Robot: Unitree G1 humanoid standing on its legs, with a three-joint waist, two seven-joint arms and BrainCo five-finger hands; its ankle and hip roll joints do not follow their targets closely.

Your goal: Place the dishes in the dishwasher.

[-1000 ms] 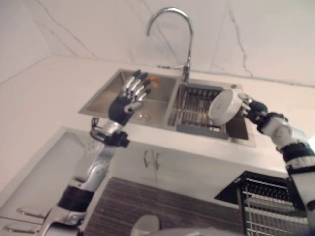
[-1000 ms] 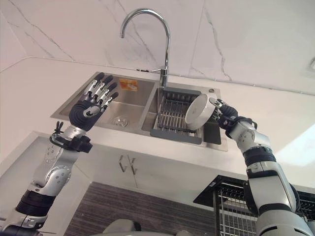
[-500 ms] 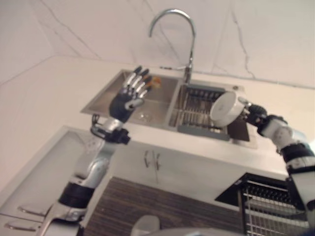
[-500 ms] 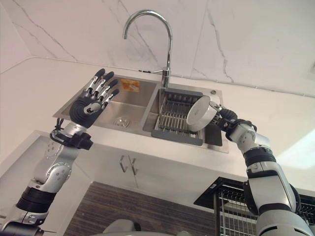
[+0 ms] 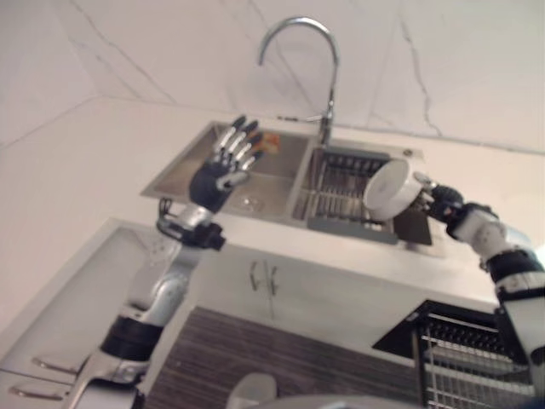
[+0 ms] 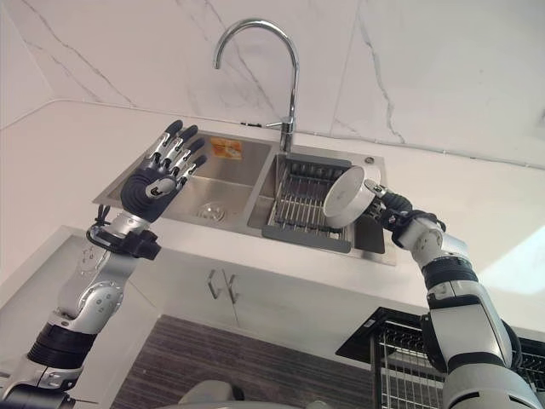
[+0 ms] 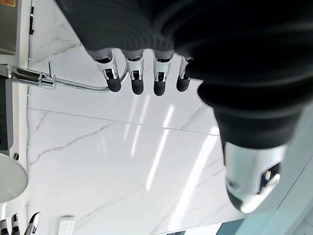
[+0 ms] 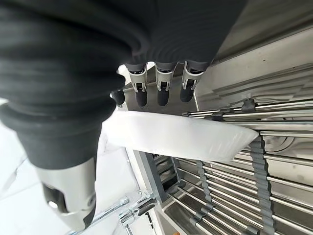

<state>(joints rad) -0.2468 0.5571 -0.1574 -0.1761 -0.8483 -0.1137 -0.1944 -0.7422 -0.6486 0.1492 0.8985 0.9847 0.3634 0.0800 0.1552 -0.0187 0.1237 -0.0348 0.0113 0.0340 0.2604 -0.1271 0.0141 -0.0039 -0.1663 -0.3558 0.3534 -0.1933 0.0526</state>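
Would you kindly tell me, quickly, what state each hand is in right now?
Left hand: open, fingers straight, holding nothing, raised over the sink.
Right hand: open at the white bowl, not yet gripping it.

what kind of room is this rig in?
A kitchen, most likely: a steel double sink with a gooseneck faucet set in a white counter, a drying rack in one basin, and a pulled-out dishwasher rack below.

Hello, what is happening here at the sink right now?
The robot is about to move dishes from the sink toward the dishwasher. Its right hand is open at a white bowl tilted on its side in the drying rack in the right basin, under the faucet. The left hand is raised, open and holding nothing, over the left basin. The dishwasher rack waits pulled out at lower right.
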